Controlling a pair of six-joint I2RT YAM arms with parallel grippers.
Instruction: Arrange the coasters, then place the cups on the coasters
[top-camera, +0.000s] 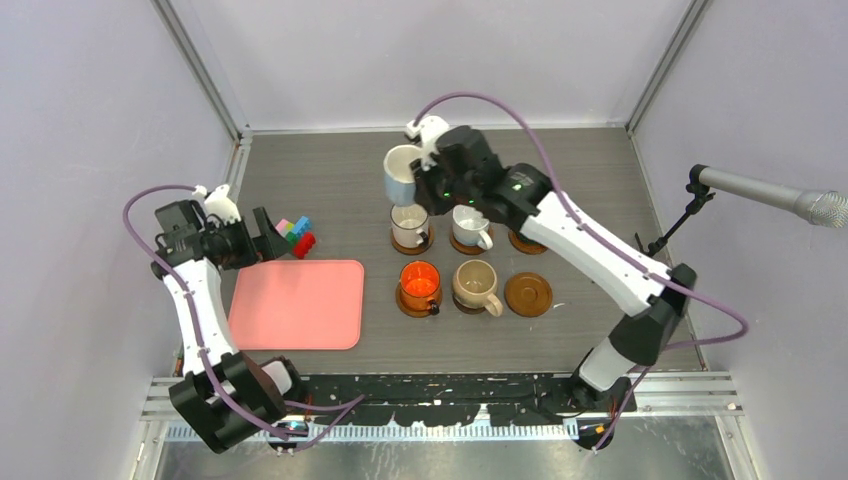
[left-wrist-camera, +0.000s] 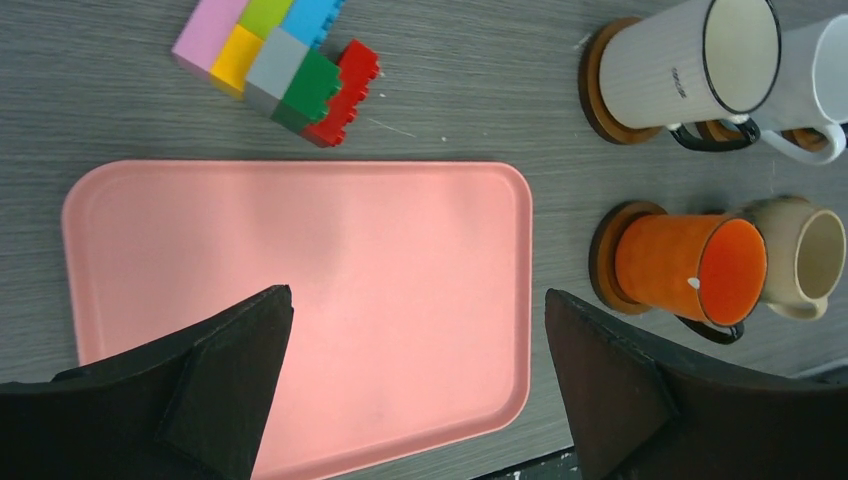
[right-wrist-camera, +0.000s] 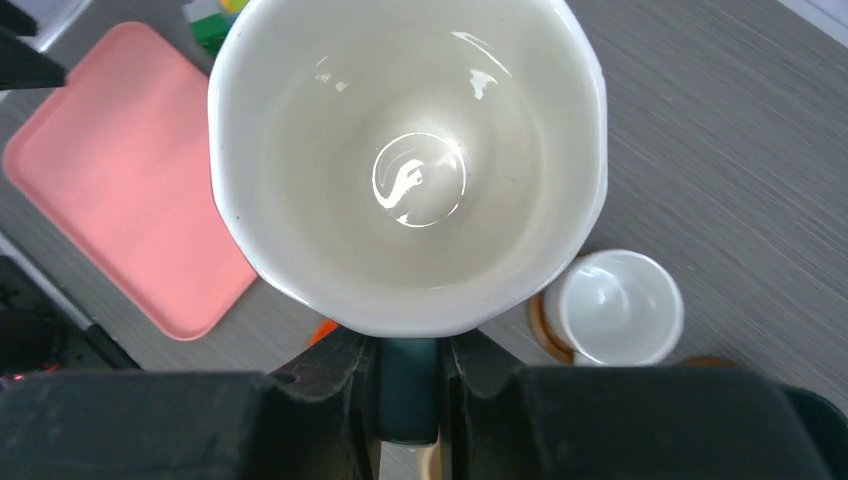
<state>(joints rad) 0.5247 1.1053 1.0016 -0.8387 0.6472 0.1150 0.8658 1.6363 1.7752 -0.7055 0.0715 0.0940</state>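
While the right pincer (right-wrist-camera: 408, 372) clamps its handle, the light blue mug (top-camera: 401, 176) sits just ahead — mouth toward the wrist.

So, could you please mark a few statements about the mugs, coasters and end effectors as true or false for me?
1. The right end effector holds a light blue mug in the air. True.
2. The orange mug stands on the pink tray. False: it stands on a coaster, to the right of the tray.
3. The left end effector is open and holds nothing. True.
4. Every coaster in view bears a mug. False: the near-right coaster, beside the tan mug, is bare.
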